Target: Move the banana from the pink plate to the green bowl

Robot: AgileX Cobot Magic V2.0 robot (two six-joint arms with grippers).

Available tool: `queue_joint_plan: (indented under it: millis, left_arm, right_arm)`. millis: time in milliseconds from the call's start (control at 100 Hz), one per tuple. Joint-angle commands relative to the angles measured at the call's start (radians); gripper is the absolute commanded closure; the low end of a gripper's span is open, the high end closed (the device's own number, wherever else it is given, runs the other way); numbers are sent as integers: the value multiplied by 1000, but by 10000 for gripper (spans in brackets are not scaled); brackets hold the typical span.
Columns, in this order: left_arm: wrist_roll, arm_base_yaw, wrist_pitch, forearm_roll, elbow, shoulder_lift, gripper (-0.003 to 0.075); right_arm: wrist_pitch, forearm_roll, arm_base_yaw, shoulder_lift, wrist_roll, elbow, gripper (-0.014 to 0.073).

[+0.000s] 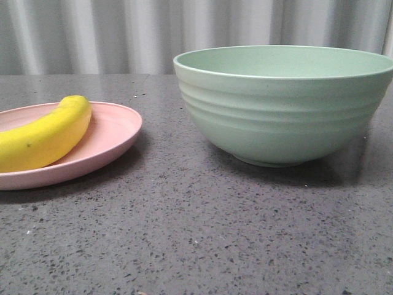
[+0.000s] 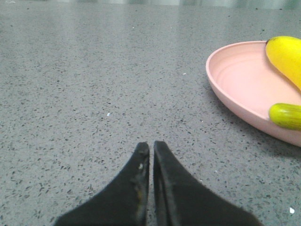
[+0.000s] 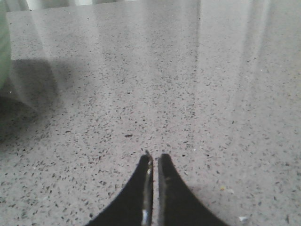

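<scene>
The yellow banana (image 1: 46, 134) lies on the pink plate (image 1: 113, 132) at the left of the front view. The green bowl (image 1: 285, 104) stands to the right of the plate, upright, with nothing visible inside it. Neither gripper shows in the front view. In the left wrist view my left gripper (image 2: 151, 145) is shut and empty, low over the table, with the plate (image 2: 240, 80) and banana (image 2: 288, 59) a short way off to one side. In the right wrist view my right gripper (image 3: 155, 157) is shut and empty over bare table, with a sliver of the bowl (image 3: 3, 52) at the frame's edge.
The table (image 1: 196, 233) is dark grey speckled stone. A pale corrugated wall (image 1: 123, 34) stands behind it. The bowl casts a shadow on the table in the right wrist view.
</scene>
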Motion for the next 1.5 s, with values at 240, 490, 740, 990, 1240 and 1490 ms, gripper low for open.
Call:
queue_joint_plan:
  millis: [240, 490, 740, 990, 1240, 1490]
  left_arm:
    - [-9, 1, -55, -2, 11, -28, 741]
    - [-9, 1, -55, -2, 11, -28, 741]
    - [-9, 1, -55, -2, 11, -28, 741]
    - [-9, 1, -55, -2, 11, -28, 741]
    - [-9, 1, -111, 4, 11, -28, 741]
    - [-9, 1, -157, 10, 11, -28, 741]
  right_arm:
    - [-23, -1, -7, -22, -12, 20, 665]
    - [-23, -1, -7, -22, -12, 20, 665]
    - [-23, -1, -7, -22, -12, 20, 665]
    - [-30, -1, -7, -22, -12, 20, 665]
    - [-65, -1, -7, -22, -10, 20, 665]
    - [-103, -1, -7, -22, -10, 20, 665]
